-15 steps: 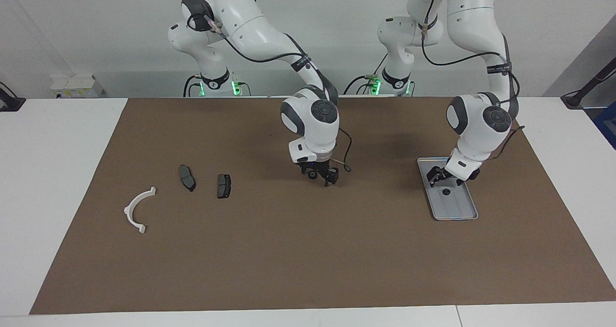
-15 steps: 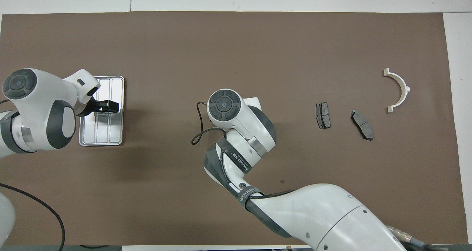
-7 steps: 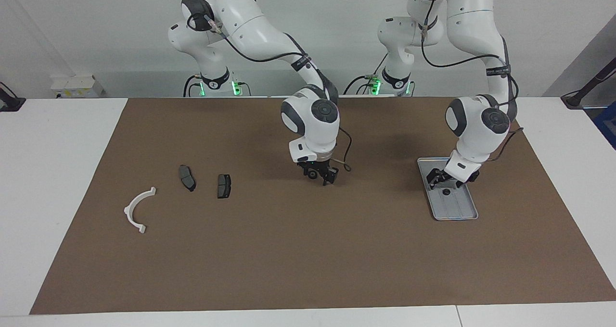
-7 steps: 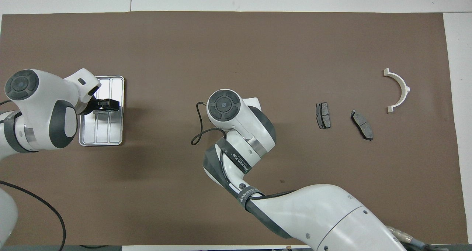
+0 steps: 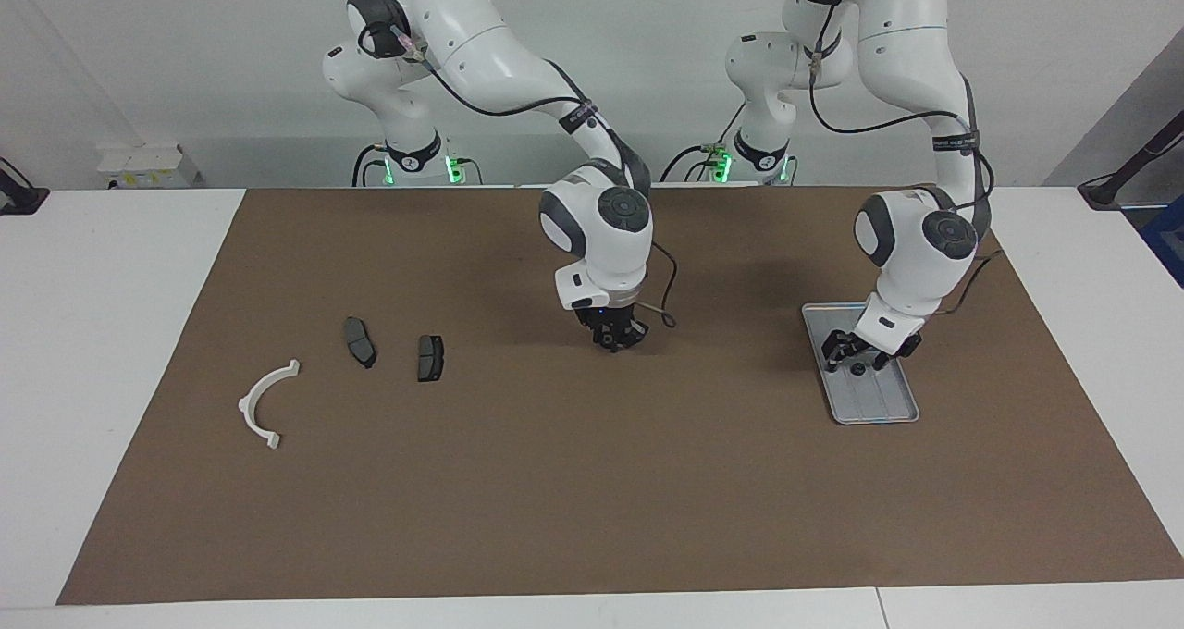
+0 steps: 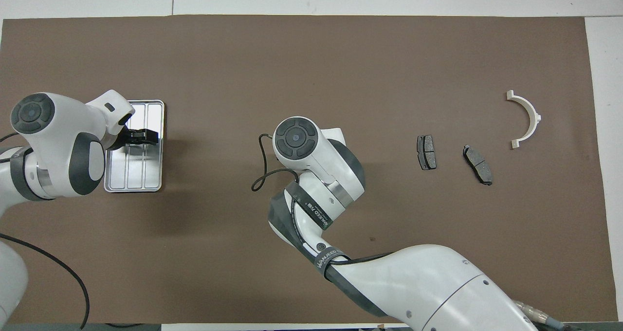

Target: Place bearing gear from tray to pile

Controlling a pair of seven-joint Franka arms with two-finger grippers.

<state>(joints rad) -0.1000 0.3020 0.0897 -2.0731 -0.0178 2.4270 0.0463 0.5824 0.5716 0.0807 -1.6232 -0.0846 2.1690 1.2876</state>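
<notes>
The bearing gear (image 5: 858, 368), a small dark round part, lies in the silver tray (image 5: 885, 405) at the left arm's end of the mat. My left gripper (image 5: 855, 362) is low over the tray, open, with a finger on either side of the gear. In the overhead view the left gripper (image 6: 141, 136) covers the gear over the tray (image 6: 134, 176). My right gripper (image 5: 616, 339) hangs just above the middle of the mat, holding nothing I can see. The pile lies at the right arm's end: a white bracket (image 5: 265, 401) and two dark pads (image 5: 360, 341) (image 5: 430, 357).
The brown mat (image 5: 592, 481) covers most of the white table. In the overhead view the pads (image 6: 426, 152) (image 6: 478, 164) and the bracket (image 6: 525, 119) lie spread apart. The right arm's wrist (image 6: 311, 151) hides its gripper there.
My left gripper has stayed low over the tray, its fingers now around the gear. My right gripper has partly closed and looks narrower. The parts have not moved.
</notes>
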